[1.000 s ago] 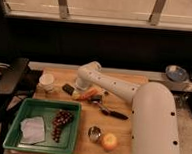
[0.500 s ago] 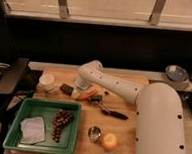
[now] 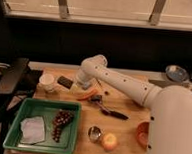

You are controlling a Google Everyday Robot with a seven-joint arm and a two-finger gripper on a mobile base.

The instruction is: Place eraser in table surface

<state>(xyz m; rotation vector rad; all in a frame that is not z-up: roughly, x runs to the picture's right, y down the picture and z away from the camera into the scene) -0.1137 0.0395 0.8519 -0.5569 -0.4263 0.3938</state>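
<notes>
The eraser (image 3: 65,81) is a small flat black block. It is up off the light-brown wooden table surface (image 3: 127,101) near the back left, between the white cup (image 3: 47,81) and my gripper. My gripper (image 3: 81,82) hangs from the white arm (image 3: 119,83), just right of the eraser and above the back of the table. The gripper holds the eraser. An orange carrot (image 3: 87,95) lies just in front of the gripper.
A green tray (image 3: 14,138) at the front left holds dark grapes (image 3: 61,121) and a light-blue pad (image 3: 33,129). A black-handled utensil (image 3: 109,110), a small metal cup (image 3: 94,133), an orange fruit (image 3: 109,141) and an orange bowl (image 3: 141,132) lie to the right.
The arm's wrist end has risen a little and shifted slightly right. The eraser has risen with the gripper.
</notes>
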